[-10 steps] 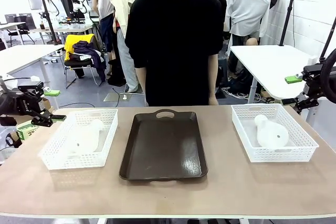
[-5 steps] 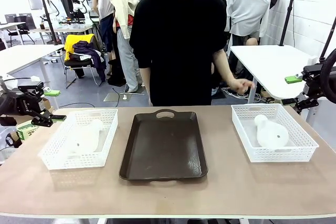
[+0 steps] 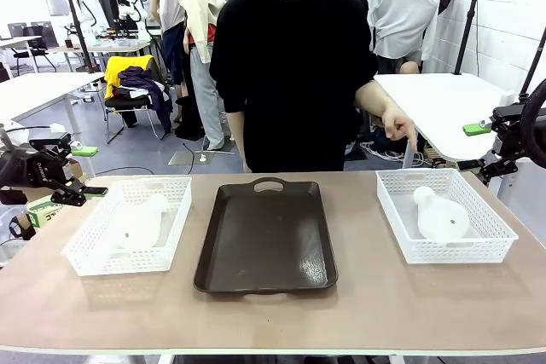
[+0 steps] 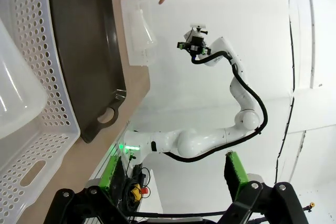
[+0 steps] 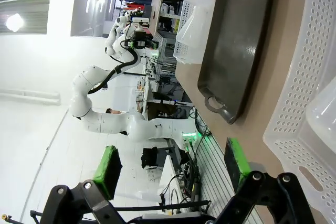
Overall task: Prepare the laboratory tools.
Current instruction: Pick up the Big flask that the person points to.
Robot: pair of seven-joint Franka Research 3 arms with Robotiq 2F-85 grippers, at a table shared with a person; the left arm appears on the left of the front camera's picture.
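1. Opening step, I judge: the left flask (image 3: 141, 221) and the right flask (image 3: 439, 215) lie in baskets at frame left and right, and the central tray (image 3: 264, 236) is bare.
2. Left tool (image 4: 173, 179) and right tool (image 5: 172, 171) are released, holding nothing.
3. The person's hand (image 3: 397, 122) points down at the right basket (image 3: 444, 255). Next probably calls for the right tool to descend and grasp that flask's neck.
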